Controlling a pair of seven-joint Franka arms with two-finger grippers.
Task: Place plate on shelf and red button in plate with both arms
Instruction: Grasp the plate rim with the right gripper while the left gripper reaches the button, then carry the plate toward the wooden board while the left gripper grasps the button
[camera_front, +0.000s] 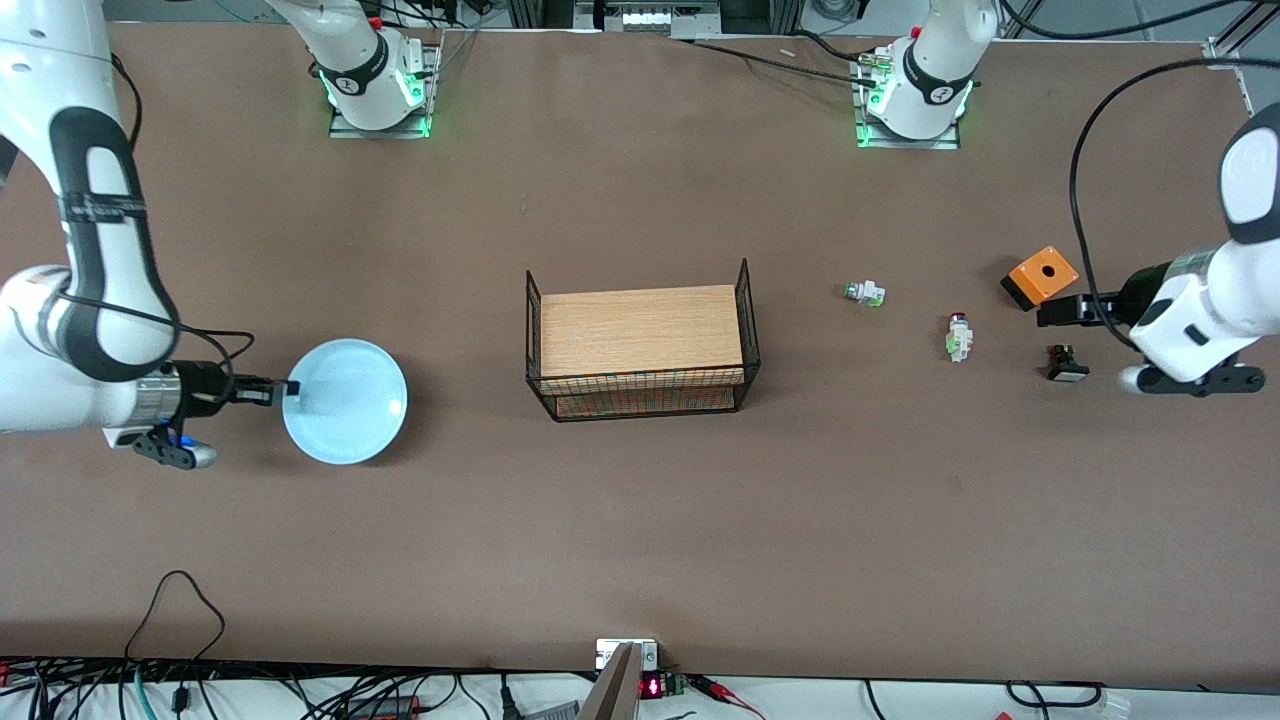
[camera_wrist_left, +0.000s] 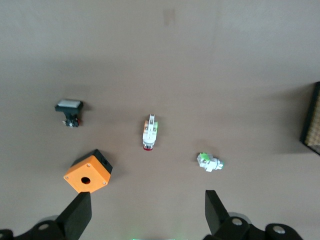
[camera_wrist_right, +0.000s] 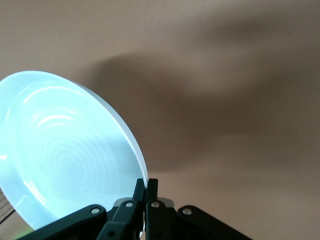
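The light-blue plate (camera_front: 345, 400) (camera_wrist_right: 65, 155) is at the right arm's end of the table. My right gripper (camera_front: 285, 390) (camera_wrist_right: 146, 186) is shut on its rim, at the edge away from the basket. In the right wrist view the plate stands tilted and casts a shadow on the table. The red button (camera_front: 959, 337) (camera_wrist_left: 149, 132), a small white body with a dark red cap, lies on its side toward the left arm's end. My left gripper (camera_front: 1045, 313) (camera_wrist_left: 147, 197) hangs open over bare table between the orange box and the black button. It holds nothing.
A black wire basket (camera_front: 640, 340) (camera_wrist_left: 312, 120) with a wooden board on top stands mid-table. Near the red button lie a green-capped white piece (camera_front: 864, 293) (camera_wrist_left: 209, 161), an orange box (camera_front: 1040, 277) (camera_wrist_left: 87, 172) and a black-bodied button (camera_front: 1066, 363) (camera_wrist_left: 69, 107).
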